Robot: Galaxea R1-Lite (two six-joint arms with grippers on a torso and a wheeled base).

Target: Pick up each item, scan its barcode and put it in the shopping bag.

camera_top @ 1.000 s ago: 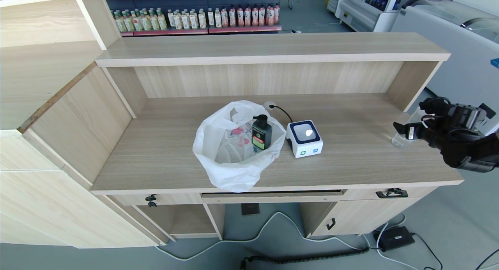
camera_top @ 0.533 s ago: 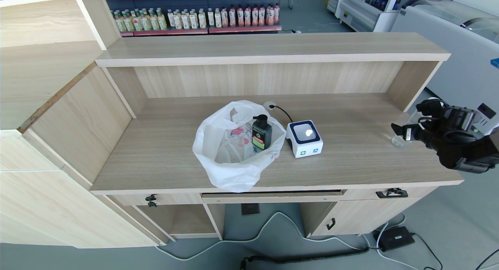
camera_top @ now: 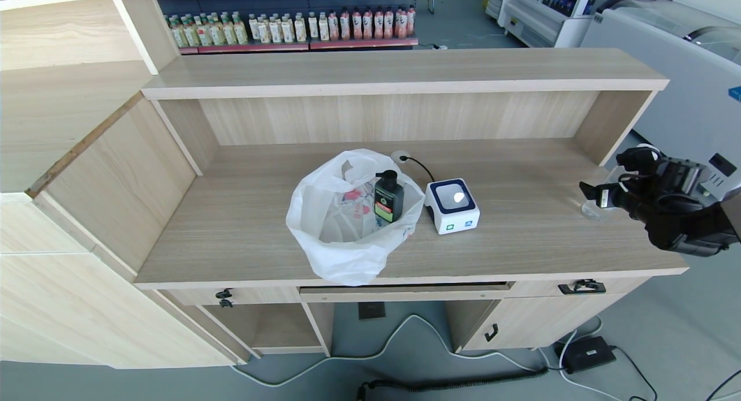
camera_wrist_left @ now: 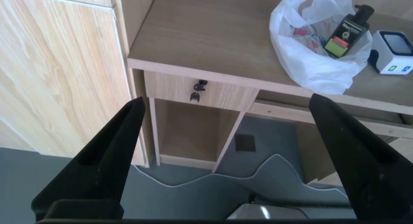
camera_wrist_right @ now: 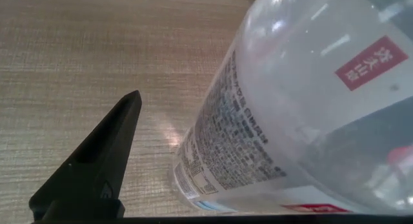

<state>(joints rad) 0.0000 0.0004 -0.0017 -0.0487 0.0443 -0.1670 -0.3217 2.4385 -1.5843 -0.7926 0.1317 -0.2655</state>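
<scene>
Nearest: left gripper (camera_wrist_left: 226, 100) is held high in front of the surface's (camera_top: 521, 245) left front corner, over the floor. Its fingers are spread wide and carry nothing. It's well apart from everything on top.

On the surface, roughly centre: white shopping bag (camera_top: 347, 245), mouth open. A dark pump bottle (camera_top: 388, 199) stands upright inside, against the bag's right wall, so that item looks done. Some printed packaging sits lower in the bag, too crumpled to identify. The scanner (camera_top: 451, 206), a white cube with its window facing up, sits just beside the bag on its right, with a cable (camera_top: 418, 165) running back from it.

Right end of the surface, near the edge: clear bottle (camera_wrist_right: 303, 101), looks upright. The right gripper (camera_top: 609, 175) is at it, fingers wide. One finger (camera_wrist_right: 97, 166) shows beside the bottle with a visible gap to its wall. The other is hidden behind the bottle. No grip yet.

Step in hand, as judged: the pick on the clear bottle, pre-grasp.

Next move calls for centring the fingers on the body and closing. Then lift it across to the scanner with the printed label turned down at the window. Slick round wall, so slip or spin is the risk.

Far back: store shelf of drink bottles (camera_top: 289, 26), not involved.
</scene>
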